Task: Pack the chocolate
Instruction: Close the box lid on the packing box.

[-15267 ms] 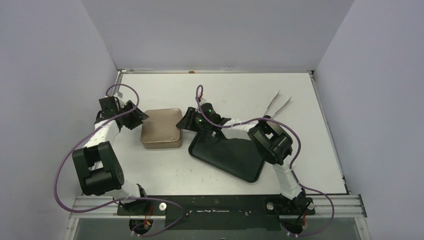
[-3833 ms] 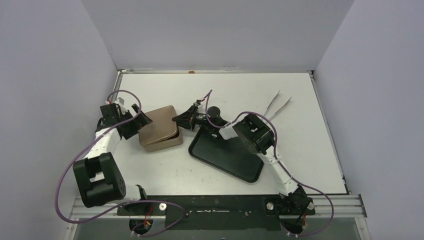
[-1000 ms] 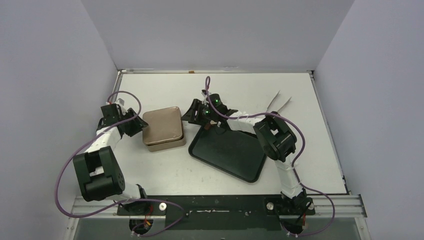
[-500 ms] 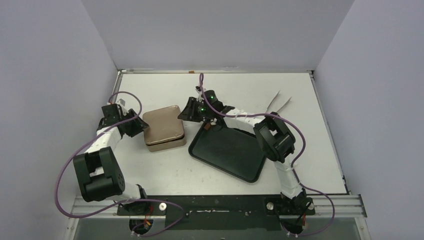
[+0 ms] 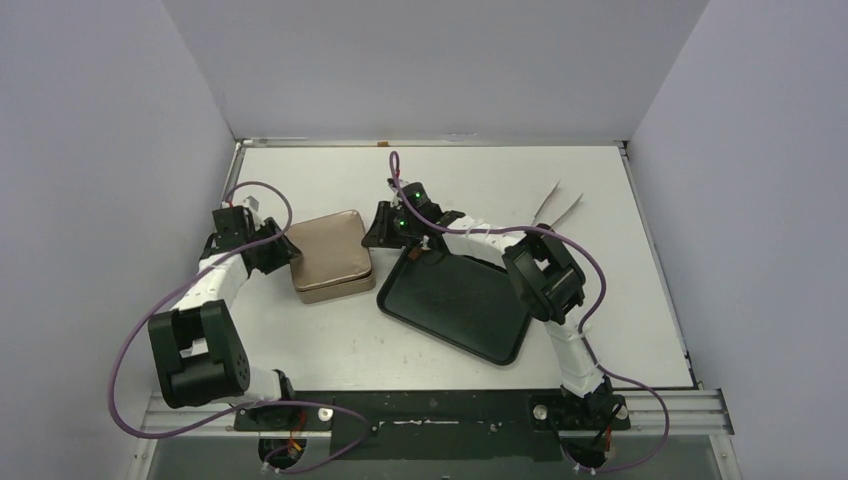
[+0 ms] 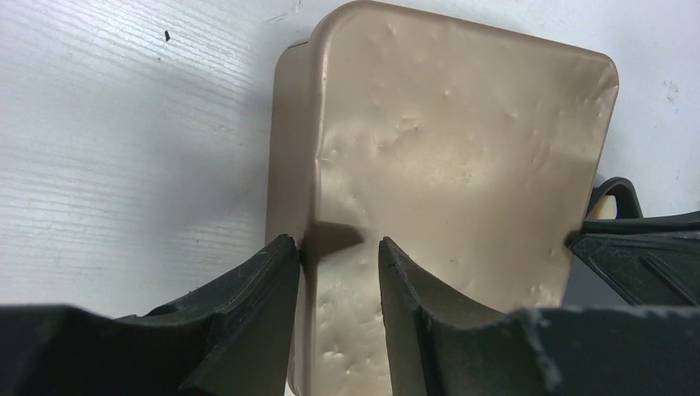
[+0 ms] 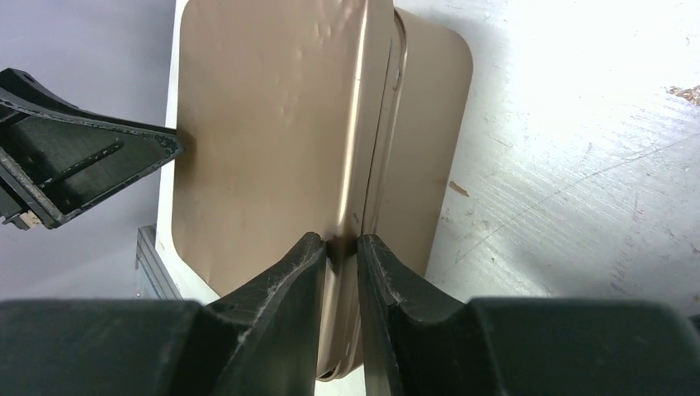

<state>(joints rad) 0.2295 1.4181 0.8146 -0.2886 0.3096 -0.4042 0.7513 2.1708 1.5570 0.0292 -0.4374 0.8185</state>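
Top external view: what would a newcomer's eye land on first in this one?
The gold-brown tin, left of centre, with an arm at each side. The right gripper pinches the edge of its lid; the left gripper straddles the opposite edge. A black tray lies just right of the tin, tweezers farther back right.

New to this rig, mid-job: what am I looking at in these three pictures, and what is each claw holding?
Two robot arms are bolted at the near edge of a table. The overhead picture looks down from behind them; the other two come from cameras on each wrist. On it lie a gold-brown tin, a black tray and tweezers. The right gripper pinches the rim of the tin's lid. The left gripper straddles the lid's opposite edge; grip unclear. A small brown piece, likely the chocolate, shows in the tray's back left corner.
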